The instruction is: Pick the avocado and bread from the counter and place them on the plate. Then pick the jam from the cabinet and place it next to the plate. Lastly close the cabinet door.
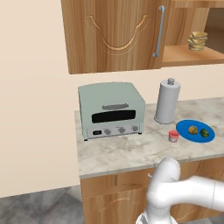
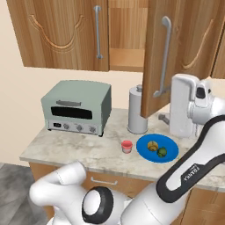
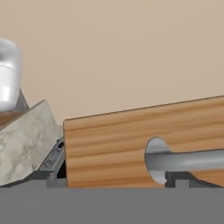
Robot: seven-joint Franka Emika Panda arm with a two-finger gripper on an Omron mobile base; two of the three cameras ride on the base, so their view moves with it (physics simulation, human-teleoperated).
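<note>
Your gripper (image 2: 163, 117), jaws spread wide and holding nothing, sits beside the open cabinet (image 2: 184, 48) door's handle (image 2: 161, 57). You see avocado (image 2: 162, 152) and bread (image 2: 152, 146) on the plate (image 2: 145, 151); the jam (image 2: 127, 146) stands just left of it on the counter (image 2: 66, 147).

Counter (image 1: 113, 153): toaster oven (image 1: 112, 110), canister (image 1: 167, 101), plate (image 1: 185, 132), jam (image 1: 173, 136).
</note>
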